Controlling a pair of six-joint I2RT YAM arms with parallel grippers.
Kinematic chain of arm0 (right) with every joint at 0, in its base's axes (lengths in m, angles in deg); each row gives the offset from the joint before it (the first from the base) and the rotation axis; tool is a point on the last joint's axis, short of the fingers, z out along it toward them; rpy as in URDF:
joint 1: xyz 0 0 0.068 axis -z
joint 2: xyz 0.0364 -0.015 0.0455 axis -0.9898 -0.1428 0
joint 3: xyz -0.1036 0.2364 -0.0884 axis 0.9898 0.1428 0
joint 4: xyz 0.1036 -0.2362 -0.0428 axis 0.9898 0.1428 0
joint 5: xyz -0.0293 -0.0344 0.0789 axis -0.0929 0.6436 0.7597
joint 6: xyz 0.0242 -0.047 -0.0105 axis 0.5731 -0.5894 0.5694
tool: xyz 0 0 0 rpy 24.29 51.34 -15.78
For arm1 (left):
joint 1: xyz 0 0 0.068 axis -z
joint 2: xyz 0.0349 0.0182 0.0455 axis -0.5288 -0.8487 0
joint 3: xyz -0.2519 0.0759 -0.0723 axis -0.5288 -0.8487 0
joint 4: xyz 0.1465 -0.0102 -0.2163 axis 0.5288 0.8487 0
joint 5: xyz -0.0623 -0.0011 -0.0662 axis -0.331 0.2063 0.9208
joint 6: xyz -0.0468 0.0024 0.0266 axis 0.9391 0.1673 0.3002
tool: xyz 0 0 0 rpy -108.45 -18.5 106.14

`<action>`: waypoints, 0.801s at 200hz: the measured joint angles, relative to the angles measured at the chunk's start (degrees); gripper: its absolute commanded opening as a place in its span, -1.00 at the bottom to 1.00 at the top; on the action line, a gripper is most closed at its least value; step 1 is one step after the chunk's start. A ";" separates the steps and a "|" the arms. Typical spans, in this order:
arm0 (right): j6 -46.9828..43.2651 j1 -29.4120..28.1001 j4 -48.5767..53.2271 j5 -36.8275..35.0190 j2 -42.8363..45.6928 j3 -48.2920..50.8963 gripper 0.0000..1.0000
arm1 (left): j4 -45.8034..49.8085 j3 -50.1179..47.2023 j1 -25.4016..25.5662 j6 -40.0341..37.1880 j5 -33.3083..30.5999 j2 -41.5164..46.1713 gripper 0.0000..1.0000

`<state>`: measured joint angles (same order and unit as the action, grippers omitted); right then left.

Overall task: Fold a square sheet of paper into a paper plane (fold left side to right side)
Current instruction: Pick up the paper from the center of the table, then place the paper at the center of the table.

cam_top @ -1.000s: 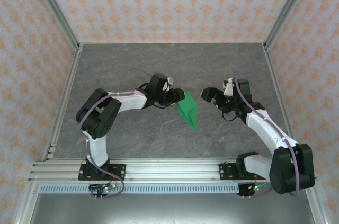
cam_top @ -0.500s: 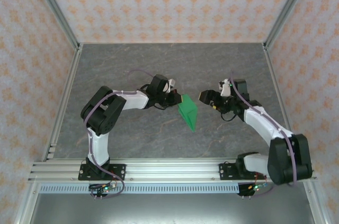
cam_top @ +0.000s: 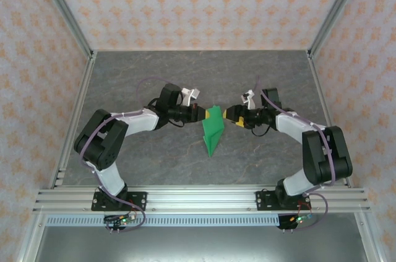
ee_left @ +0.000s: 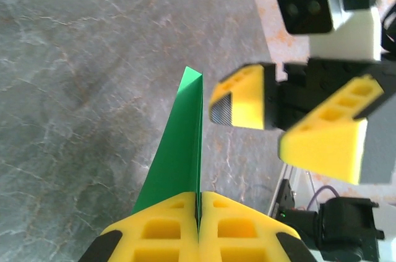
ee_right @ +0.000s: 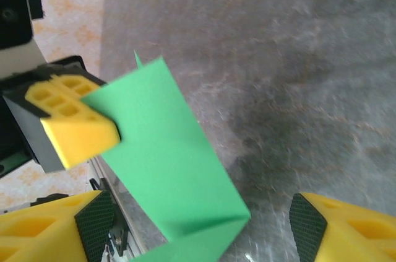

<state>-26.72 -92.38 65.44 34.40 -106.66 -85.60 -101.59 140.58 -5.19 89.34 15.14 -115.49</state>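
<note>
Pinching the green paper plane (cam_top: 212, 129) tight where its fingers were apart a moment ago, the left gripper (cam_top: 198, 113) holds it up over the middle of the table (cam_top: 260, 76) — and the right gripper (cam_top: 230, 115) has come close, fingers still wide, maybe ready to grab.

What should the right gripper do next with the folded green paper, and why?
Probably close the right gripper on the green paper. In the right wrist view its jaws stand open with the paper's near end between them, while the left gripper is shut on the opposite edge. A second grip would likely steady the paper for the next fold.
</note>
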 measured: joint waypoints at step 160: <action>1.36 -1.29 -12.76 10.71 -4.00 2.34 -0.13 | -0.02 -0.63 0.00 -3.63 4.83 3.34 -1.00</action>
<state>-25.37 -93.67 52.67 45.11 -110.66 -83.27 -101.61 139.94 -5.19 85.71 19.97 -112.15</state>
